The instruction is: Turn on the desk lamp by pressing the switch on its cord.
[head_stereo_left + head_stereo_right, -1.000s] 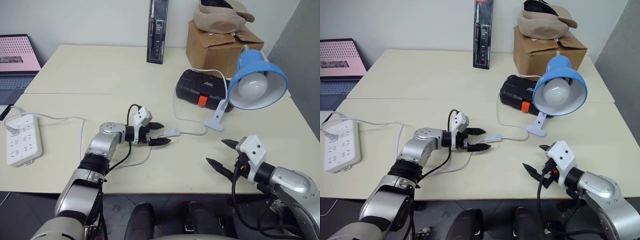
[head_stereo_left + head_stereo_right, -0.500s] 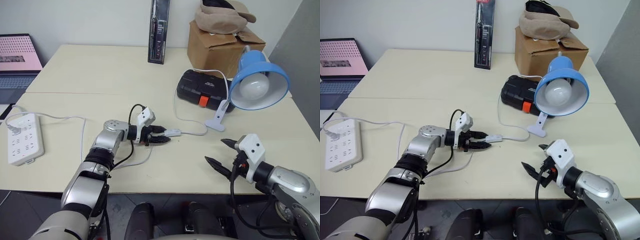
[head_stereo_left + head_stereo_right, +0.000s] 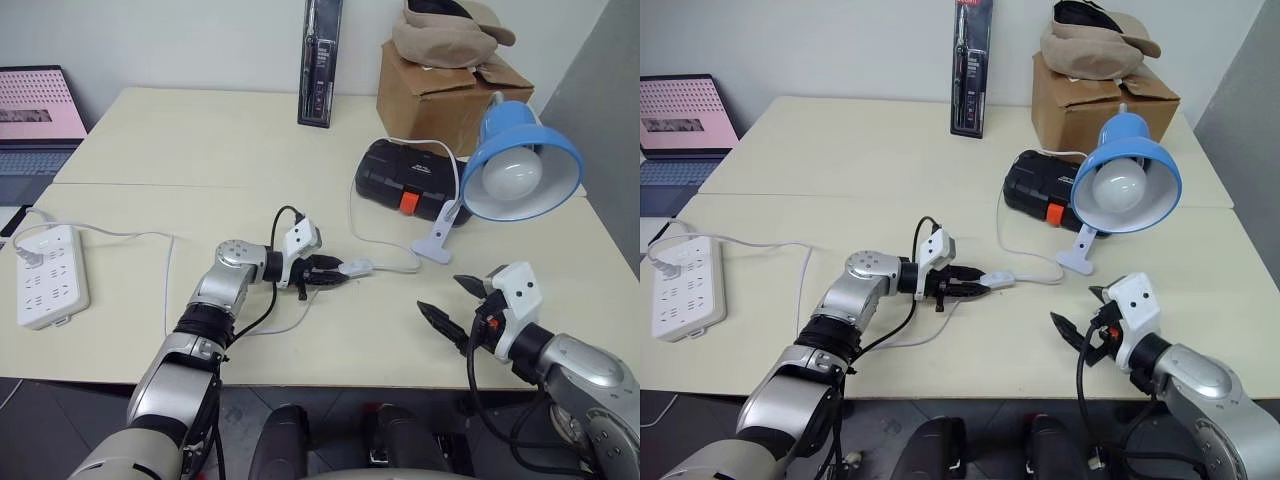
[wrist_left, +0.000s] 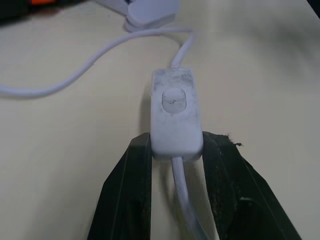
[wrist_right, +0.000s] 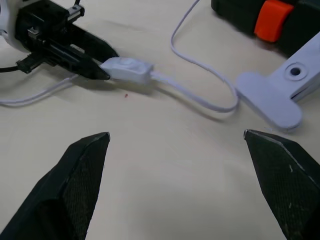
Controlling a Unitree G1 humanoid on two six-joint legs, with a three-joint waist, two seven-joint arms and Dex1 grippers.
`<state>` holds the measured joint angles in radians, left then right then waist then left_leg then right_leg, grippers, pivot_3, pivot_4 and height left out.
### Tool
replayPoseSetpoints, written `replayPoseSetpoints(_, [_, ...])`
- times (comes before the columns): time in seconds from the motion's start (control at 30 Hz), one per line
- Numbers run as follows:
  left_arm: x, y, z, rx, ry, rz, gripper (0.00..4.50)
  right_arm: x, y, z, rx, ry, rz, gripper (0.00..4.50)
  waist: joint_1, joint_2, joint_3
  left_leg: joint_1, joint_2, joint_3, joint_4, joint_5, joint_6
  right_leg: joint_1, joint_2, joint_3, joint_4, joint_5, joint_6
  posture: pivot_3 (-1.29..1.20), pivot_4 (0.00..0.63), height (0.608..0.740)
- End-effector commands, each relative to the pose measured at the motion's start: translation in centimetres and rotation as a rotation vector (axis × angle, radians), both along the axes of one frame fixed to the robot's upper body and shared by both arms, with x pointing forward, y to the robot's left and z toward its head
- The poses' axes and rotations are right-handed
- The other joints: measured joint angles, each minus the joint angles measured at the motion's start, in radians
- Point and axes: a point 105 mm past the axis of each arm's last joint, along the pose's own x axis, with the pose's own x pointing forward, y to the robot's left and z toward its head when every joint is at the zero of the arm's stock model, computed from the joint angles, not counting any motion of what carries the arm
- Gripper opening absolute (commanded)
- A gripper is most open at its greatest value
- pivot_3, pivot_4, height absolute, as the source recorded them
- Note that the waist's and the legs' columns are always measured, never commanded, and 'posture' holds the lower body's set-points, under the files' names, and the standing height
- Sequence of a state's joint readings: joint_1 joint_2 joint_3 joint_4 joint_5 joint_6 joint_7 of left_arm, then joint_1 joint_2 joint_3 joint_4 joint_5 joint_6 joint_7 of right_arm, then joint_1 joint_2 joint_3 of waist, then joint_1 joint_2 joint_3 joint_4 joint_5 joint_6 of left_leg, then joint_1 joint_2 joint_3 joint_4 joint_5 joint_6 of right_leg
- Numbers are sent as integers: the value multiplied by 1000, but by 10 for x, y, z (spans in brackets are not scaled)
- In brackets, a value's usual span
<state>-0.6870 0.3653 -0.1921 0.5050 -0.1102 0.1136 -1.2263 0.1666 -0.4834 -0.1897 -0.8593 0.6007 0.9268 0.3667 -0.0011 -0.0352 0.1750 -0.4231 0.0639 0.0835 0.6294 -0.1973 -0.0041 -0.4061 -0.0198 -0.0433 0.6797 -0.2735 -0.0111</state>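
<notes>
The left gripper point(image 4: 175, 150) is clamped on the near end of the switch point(image 4: 174, 112). The right gripper point(image 5: 182, 145) is spread wide, holding nothing. The desk lamp point(image 3: 520, 170) looks unlit.

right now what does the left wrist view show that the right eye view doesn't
Left wrist view alone: the switch's oval rocker button and its scuffed face, and each black finger pressed against one side of the switch's near end.

Right eye view alone: the blue desk lamp with its bulb, the power strip, the cardboard box, the black case, and the right gripper open above the table.

Both: the switch, the white cord curving off, and the left gripper shut on the switch.
</notes>
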Motion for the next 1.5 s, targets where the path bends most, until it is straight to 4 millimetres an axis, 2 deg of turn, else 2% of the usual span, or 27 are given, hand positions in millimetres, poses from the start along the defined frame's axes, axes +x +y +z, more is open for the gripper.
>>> replayPoseSetpoints(0.03, [-9,-17,29,-31,-115,-19,1098,-1,8,8,164,6,-62,4500,0,0,0,0,0,0,0,0,0,0,0,0,0,0,0,0,150,740])
replayPoseSetpoints(0.27, [-21,-40,48,-52,-117,18,1098,10,28,9,615,151,-162,4500,-1,0,-1,0,0,0,1,0,0,0,0,0,1,1,1,0,150,740])
replayPoseSetpoints(0.57, [-20,-51,46,-25,-87,57,1098,33,42,7,932,277,-259,4500,-2,0,0,0,0,0,0,0,0,0,0,1,1,1,1,0,150,740])
replayPoseSetpoints(0.83, [-12,-52,49,-23,-82,110,1098,60,46,-1,1027,311,-317,4500,-3,1,0,0,0,0,0,0,0,0,0,1,0,1,1,0,150,740])
replayPoseSetpoints(1.13, [-11,-52,50,-28,-73,132,1098,73,58,9,1074,291,-274,4500,-5,1,0,-1,0,0,0,0,0,-1,0,2,0,1,1,0,150,740])
replayPoseSetpoints(1.5, [-11,-53,51,-34,-73,136,1098,78,61,12,1116,283,-271,4500,-4,1,0,-1,0,0,0,0,0,-1,0,2,0,1,1,0,150,740])
